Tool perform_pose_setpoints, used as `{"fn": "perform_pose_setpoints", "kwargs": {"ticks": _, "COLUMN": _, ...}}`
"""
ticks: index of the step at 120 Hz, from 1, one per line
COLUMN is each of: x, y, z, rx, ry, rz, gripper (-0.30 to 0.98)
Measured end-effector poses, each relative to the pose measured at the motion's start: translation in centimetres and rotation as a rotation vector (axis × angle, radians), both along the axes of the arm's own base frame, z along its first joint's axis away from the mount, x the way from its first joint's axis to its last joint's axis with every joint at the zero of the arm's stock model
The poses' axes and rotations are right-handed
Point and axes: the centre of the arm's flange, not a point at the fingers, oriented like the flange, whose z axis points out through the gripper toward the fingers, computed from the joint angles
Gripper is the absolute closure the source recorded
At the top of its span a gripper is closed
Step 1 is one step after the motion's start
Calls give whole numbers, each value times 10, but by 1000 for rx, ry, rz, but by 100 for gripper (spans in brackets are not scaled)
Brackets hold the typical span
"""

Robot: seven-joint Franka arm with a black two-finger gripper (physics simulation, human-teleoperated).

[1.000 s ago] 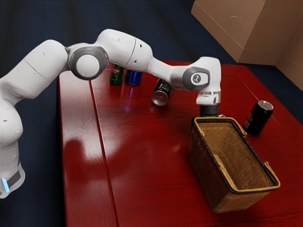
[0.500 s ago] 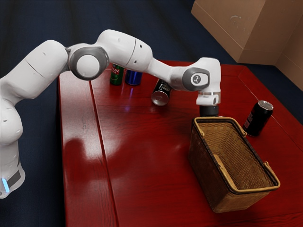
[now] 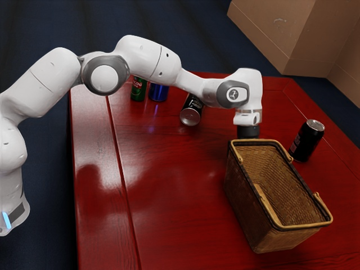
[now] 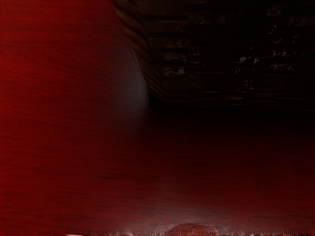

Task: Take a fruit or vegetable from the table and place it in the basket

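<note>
My gripper (image 3: 248,131) points down just behind the near-arm end of the wicker basket (image 3: 242,194), whose rim hides its lower part. The basket stands upright on the red table, and the inside that shows holds nothing. In the wrist view, the dark wicker side of the basket (image 4: 142,49) rises close by my hand. A reddish rounded thing (image 4: 192,229) is partly visible at the lower edge, held or just under the hand; I cannot tell which, nor what it is.
A black can (image 3: 307,140) stands beyond the basket, toward the exterior view's right. Another black can (image 3: 192,112) lies on its side under the forearm. Green (image 3: 138,90) and blue (image 3: 158,93) cans are at the table's far side. The red table (image 3: 163,197) extends around the basket.
My hand has sunk slightly and turned a little, and the bit of it that showed above the basket's rim is now hidden. Basket and cans have stayed put.
</note>
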Motion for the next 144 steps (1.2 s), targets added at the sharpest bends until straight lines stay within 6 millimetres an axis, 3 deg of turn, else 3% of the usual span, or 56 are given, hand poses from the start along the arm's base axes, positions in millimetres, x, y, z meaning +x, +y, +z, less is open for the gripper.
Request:
{"fn": "perform_pose_setpoints", "kwargs": {"ticks": 46, "x": 0, "y": 1, "z": 1, "rx": -5, "ry": 3, "rz": 17, "gripper": 62}}
{"fn": "perform_pose_setpoints", "kwargs": {"ticks": 96, "x": 0, "y": 1, "z": 1, "rx": -3, "ry": 16, "rz": 26, "gripper": 58}}
{"fn": "perform_pose_setpoints", "kwargs": {"ticks": 144, "x": -5, "y": 5, "z": 17, "rx": 79, "ry": 37, "rz": 20, "gripper": 56}}
